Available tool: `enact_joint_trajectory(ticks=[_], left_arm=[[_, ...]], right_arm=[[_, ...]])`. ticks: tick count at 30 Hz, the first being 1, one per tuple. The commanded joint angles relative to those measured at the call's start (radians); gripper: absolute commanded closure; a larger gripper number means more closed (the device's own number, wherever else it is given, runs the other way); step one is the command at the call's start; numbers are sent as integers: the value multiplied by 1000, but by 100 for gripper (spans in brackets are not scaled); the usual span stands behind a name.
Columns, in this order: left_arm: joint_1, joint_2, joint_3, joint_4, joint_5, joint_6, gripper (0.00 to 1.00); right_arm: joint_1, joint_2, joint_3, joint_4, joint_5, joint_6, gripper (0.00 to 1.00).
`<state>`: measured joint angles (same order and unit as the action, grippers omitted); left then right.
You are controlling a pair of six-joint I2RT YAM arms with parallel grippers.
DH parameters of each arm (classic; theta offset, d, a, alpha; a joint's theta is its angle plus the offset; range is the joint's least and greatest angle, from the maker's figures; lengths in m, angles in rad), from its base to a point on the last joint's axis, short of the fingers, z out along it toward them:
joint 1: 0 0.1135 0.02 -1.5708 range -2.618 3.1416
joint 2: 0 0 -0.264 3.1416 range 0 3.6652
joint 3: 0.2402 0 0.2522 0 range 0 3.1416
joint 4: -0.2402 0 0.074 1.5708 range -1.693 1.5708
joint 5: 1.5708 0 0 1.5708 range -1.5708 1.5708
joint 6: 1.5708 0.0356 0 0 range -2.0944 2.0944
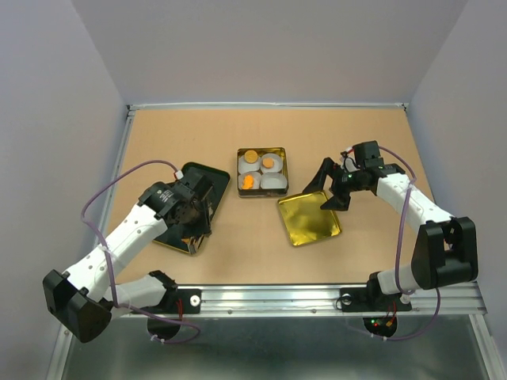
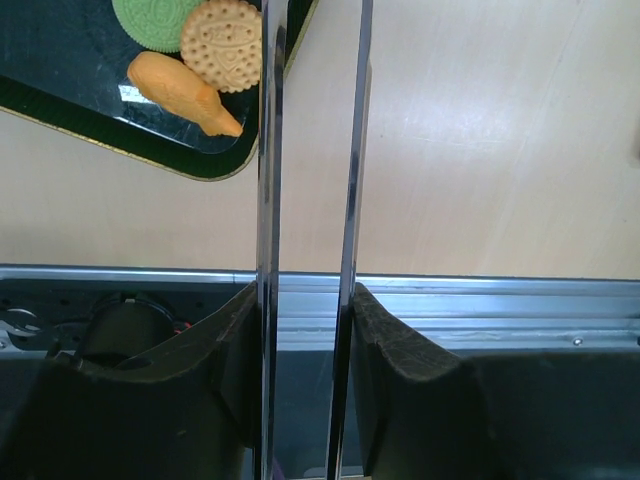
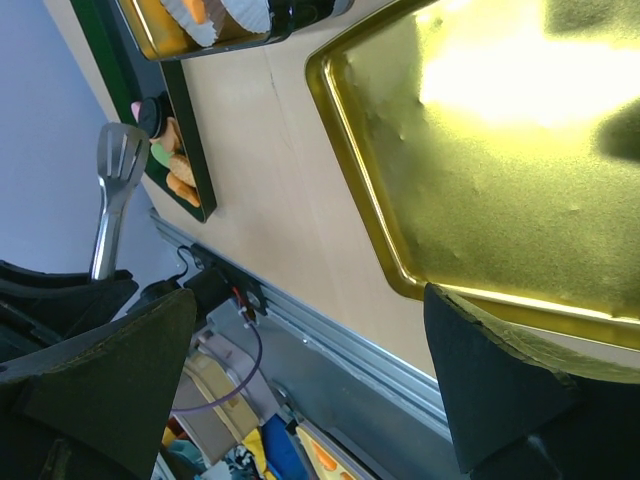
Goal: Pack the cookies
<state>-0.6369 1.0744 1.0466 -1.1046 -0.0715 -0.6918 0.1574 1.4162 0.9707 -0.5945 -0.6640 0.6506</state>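
Note:
A dark green tray (image 1: 207,180) on the left holds loose cookies: green (image 2: 155,20), pale round (image 2: 225,42) and orange (image 2: 185,92). My left gripper (image 1: 192,218) (image 2: 305,300) hovers over the tray's near end, closing on metal tongs (image 2: 268,150) whose two thin blades run between its fingers. A square tin (image 1: 283,164) at the centre holds white paper cups, three with orange cookies (image 1: 250,155). My right gripper (image 1: 336,190) (image 3: 310,310) is open and empty, just above the right edge of the gold lid (image 1: 309,219) (image 3: 480,160).
The aluminium rail (image 1: 317,297) with the arm bases runs along the table's near edge. Grey walls close in the left, back and right sides. The tray with cookies (image 3: 175,170) and the tongs' slotted tip (image 3: 120,160) show in the right wrist view.

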Motion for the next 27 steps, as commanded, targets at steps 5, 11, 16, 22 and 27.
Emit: enact_joint_trajectory(ticks=[5,11,16,22,27], left_arm=[[92,10,0,-14,-79,32,51],[195,15,18,-15,-88,107,51],[223,21,3,-14,-76,140,50],[223,28,-5,-11,-56,164,50],[223,42,-7,-11,-51,170,48]], right_arm=[[-2,-31,-18,24,-20,-11,0],[-1,-25,-15,24,-22,-12,0],[5,-13,-10,22,-23,-12,0],[10,3,-7,25,-19,-12,0],[8,16,11,24,-14,-17,0]])
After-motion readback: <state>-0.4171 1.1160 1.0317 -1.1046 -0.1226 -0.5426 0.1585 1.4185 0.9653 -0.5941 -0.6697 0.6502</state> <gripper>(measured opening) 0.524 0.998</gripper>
